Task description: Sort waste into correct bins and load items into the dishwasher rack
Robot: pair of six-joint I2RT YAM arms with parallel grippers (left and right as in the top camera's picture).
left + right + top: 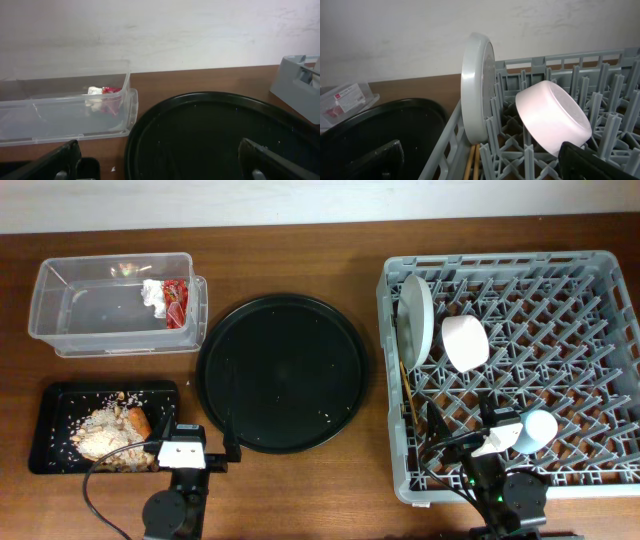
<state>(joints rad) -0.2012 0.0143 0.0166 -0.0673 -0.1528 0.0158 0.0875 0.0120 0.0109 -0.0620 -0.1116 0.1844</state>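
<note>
The clear tub (pixel 60 330) holds the white tissue (pixel 153 293) and red wrapper (pixel 178 302); both also show in the left wrist view, the tissue (pixel 94 92) and the wrapper (pixel 112 91). The shallow black tray (pixel 50 395) holds rice scraps (pixel 100 438) and the orange stick (pixel 138 421). The grey rack (pixel 600 270) holds the upright plate (pixel 418 315) (pixel 477 85), the tilted bowl (pixel 465 342) (pixel 552 117), the chopsticks (pixel 408 395) (pixel 472 160) and the blue cup (pixel 540 430). My left gripper (pixel 210 445) (pixel 160 167) is open and empty. My right gripper (pixel 462 425) (pixel 480 165) is open and empty over the rack's front.
A big round black tray (pixel 282 370) (pixel 215 130) lies between the bins and the rack, just ahead of my left gripper. The rack's corner (pixel 297 85) shows at the right of the left wrist view. A wall runs along the table's far edge.
</note>
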